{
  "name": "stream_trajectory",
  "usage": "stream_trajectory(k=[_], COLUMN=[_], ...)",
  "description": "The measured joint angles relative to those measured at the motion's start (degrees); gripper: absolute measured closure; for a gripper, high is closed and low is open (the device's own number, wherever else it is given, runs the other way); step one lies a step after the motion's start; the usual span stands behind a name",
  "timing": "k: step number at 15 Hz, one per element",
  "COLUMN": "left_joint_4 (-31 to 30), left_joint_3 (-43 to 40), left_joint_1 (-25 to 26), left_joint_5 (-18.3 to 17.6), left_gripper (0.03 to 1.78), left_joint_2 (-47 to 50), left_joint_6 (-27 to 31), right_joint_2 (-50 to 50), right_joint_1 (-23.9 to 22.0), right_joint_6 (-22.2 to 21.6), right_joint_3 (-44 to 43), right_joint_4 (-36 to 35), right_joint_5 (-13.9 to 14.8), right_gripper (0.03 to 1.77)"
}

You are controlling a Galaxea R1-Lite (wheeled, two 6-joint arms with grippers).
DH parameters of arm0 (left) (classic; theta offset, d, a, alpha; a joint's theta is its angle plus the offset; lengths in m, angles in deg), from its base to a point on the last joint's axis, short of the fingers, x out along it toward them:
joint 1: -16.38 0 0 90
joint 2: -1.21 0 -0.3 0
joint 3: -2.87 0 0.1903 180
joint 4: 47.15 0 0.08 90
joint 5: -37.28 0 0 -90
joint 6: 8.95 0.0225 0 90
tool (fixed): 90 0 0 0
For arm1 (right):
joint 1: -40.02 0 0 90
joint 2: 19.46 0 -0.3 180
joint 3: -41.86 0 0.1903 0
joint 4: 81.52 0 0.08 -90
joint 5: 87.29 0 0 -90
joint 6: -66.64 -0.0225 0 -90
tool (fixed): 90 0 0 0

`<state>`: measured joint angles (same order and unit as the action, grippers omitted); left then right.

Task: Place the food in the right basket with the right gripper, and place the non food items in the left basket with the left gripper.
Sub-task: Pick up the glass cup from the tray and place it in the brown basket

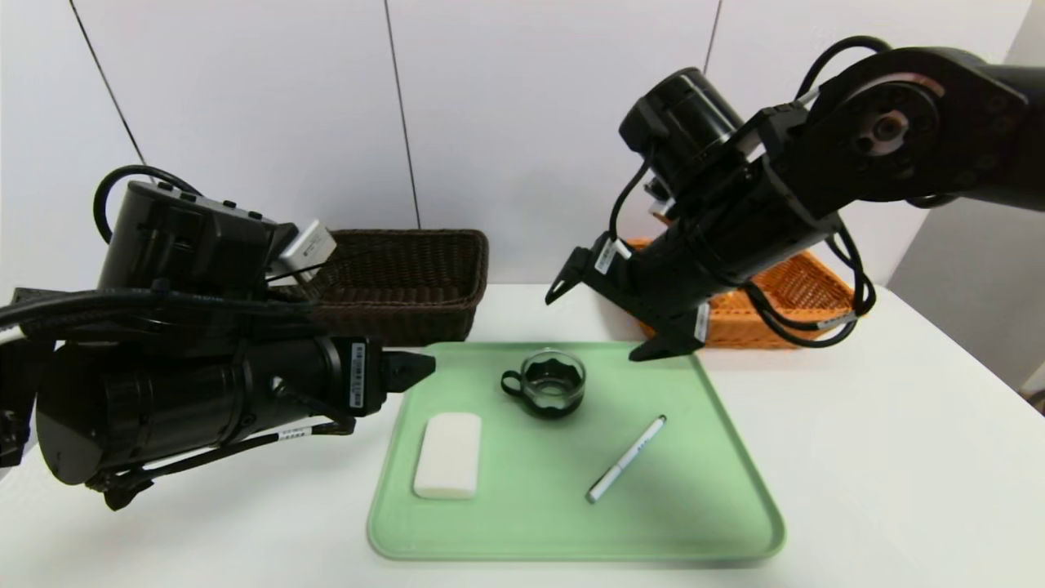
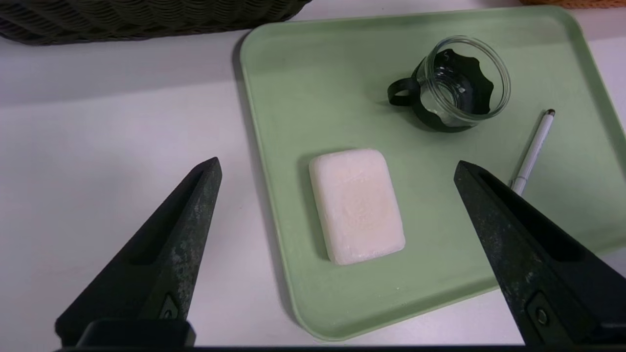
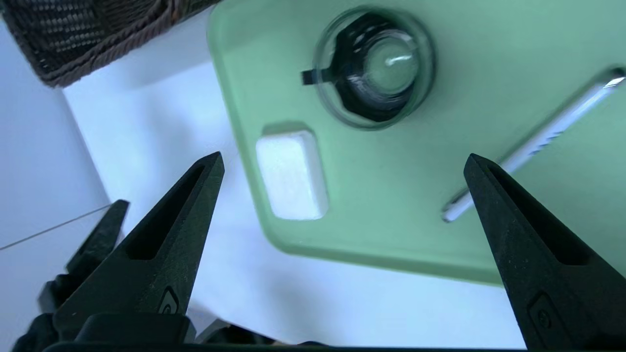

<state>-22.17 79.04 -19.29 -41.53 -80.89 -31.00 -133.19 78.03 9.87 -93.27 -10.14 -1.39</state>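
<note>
Head view: a green tray (image 1: 718, 490) lies on the white table (image 1: 898, 457) and carries 3 things: a white soap bar (image 1: 447, 454) on its near left, a glass cup (image 1: 553, 382) with a dark holder at its far middle, and a white pen (image 1: 626, 459) lying slantwise on its right. The dark left basket (image 1: 408, 278) stands at the far left, the orange right basket (image 1: 796, 298) at the far right. The left gripper (image 1: 408, 371) hovers at the tray's left edge; the right gripper (image 1: 612, 314) hangs above the tray's far side, jaws spread and empty.

Left wrist view: the left gripper (image 2: 337, 168) has its jaws wide apart, empty, above the soap bar (image 2: 357, 205); cup (image 2: 459, 83) and pen (image 2: 530, 151) lie beyond.

Right wrist view: the right gripper (image 3: 342, 161) is wide open, holding nothing, over cup (image 3: 374, 66), soap bar (image 3: 292, 173) and pen (image 3: 533, 142).
</note>
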Motion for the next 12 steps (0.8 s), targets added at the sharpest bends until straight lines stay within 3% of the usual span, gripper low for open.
stream_trajectory(k=[3, 12], left_joint_4=[-0.05, -0.06], left_joint_3=[-1.33, -1.68], left_joint_1=[-0.18, -0.18], left_joint_5=[-0.01, -0.11], left_gripper=[0.12, 0.12], left_joint_2=[0.73, 0.6], left_joint_6=[-0.16, -0.02], right_joint_2=[-2.29, -11.02], right_joint_1=[1.45, 2.15], right_joint_6=[-1.08, -0.59], right_joint_3=[-0.11, -0.12], right_joint_4=[-4.88, -11.19], right_joint_5=[-2.13, -1.49], right_gripper=[0.11, 0.11])
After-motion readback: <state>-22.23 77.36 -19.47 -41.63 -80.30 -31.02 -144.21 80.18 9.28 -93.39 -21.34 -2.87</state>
